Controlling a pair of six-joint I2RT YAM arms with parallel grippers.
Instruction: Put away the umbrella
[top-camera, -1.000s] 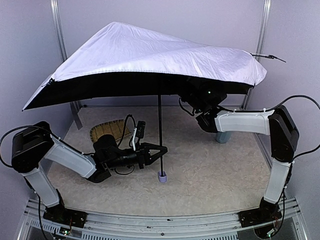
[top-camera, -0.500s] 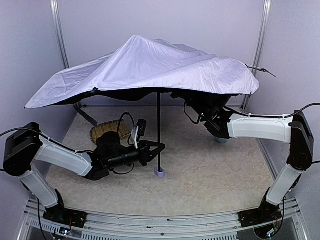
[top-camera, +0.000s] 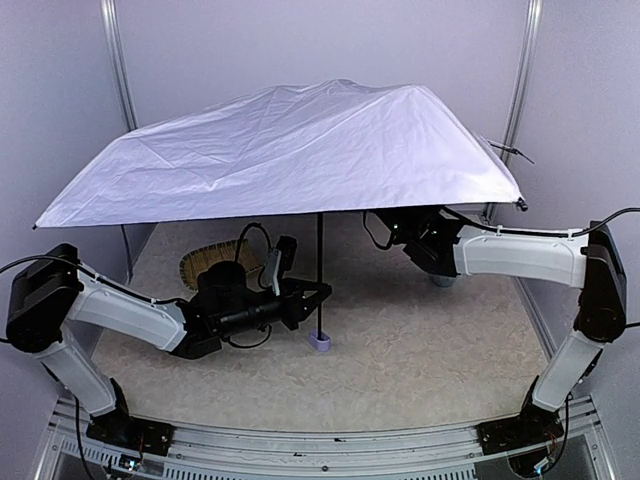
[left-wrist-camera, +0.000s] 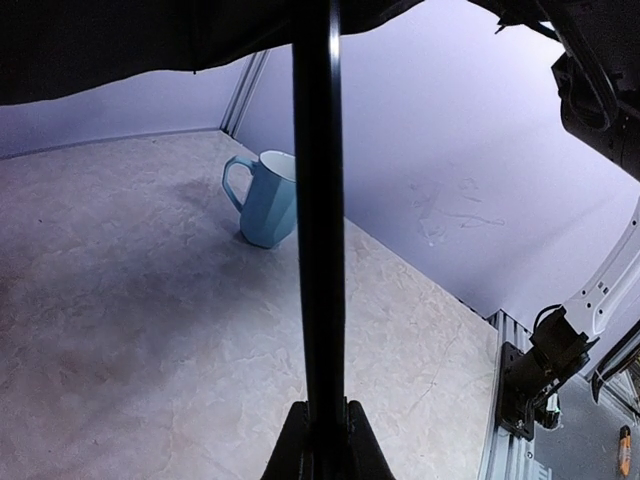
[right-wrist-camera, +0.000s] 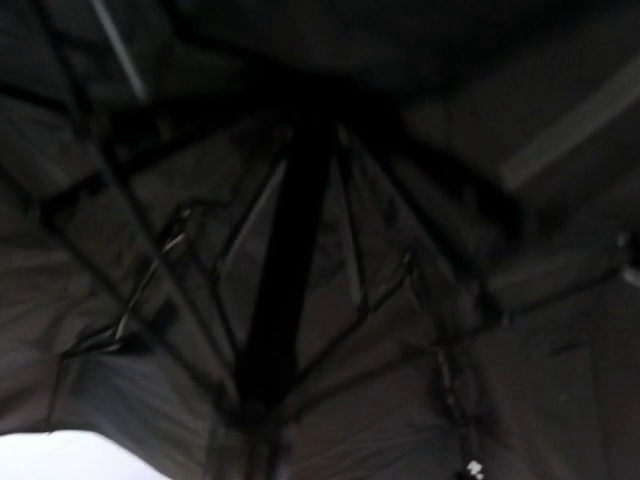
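beige mottled table (top-camera: 430, 350) under umbrella (top-camera: 300, 140) (lavender walls (top-camera: 300, 40))

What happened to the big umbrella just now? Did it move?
The umbrella's canopy sank and levelled out; before, it was tipped up high. The right gripper came down with it; I cannot tell how its jaws stand. Unchanged: the left gripper stays shut on the shaft, handle on the table.
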